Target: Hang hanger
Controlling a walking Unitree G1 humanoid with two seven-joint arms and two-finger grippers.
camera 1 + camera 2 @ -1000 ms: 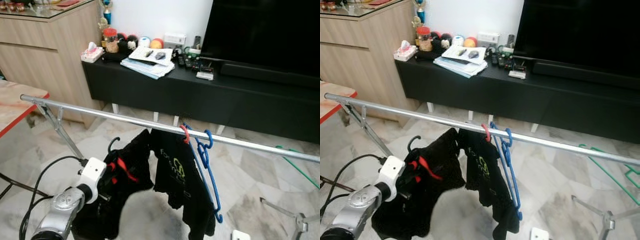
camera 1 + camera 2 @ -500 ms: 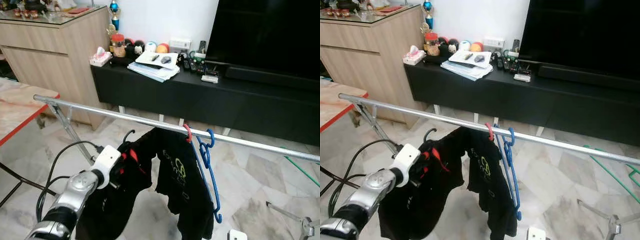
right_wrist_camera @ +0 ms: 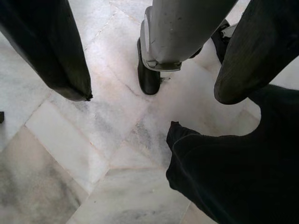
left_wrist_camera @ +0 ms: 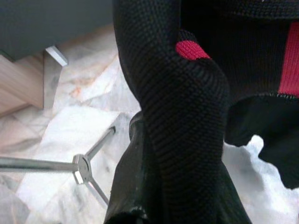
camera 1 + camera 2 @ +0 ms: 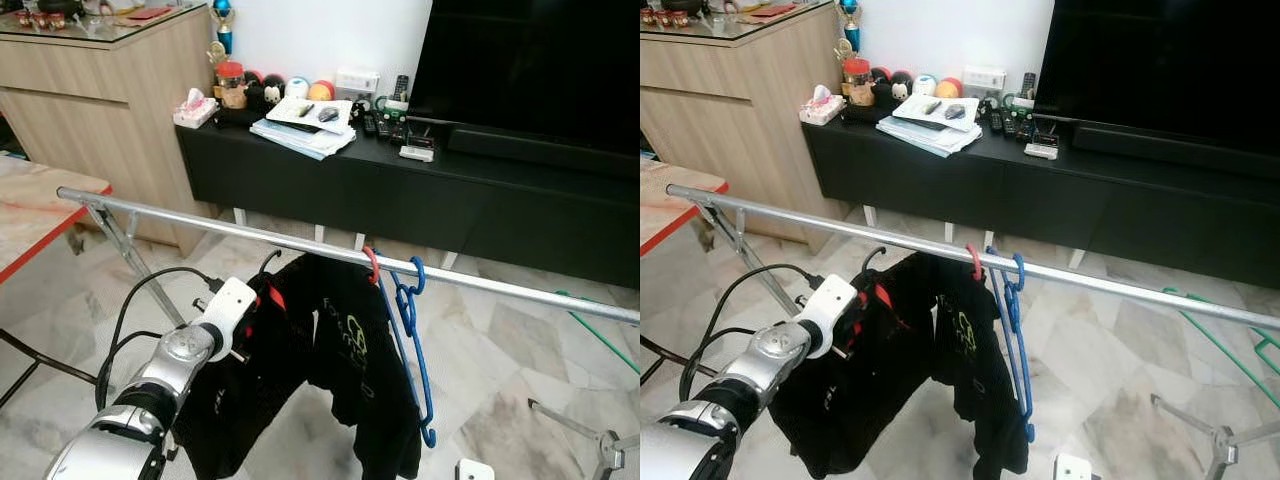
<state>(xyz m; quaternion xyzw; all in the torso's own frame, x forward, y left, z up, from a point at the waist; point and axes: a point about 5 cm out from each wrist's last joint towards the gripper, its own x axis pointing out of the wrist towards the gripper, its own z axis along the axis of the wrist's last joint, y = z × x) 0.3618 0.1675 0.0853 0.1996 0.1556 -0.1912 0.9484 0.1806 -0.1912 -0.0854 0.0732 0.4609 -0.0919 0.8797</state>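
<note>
The robot is lifting a hanger [image 5: 262, 275] with a black shirt [image 5: 245, 385] up toward the silver rail [image 5: 250, 238]. The left pincer [image 5: 243, 318] is pinching the hanger, with the shirt draped over it. The black hook is poking up just below the rail, not yet over it. Next, the hook probably needs to go up and over. The right pincer [image 3: 154, 60] is hanging spread over the floor [image 3: 117, 154].

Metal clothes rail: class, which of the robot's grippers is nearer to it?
Left. The left gripper is raised just below the metal clothes rail, holding the black garment. The right gripper hangs down over the floor.
</note>
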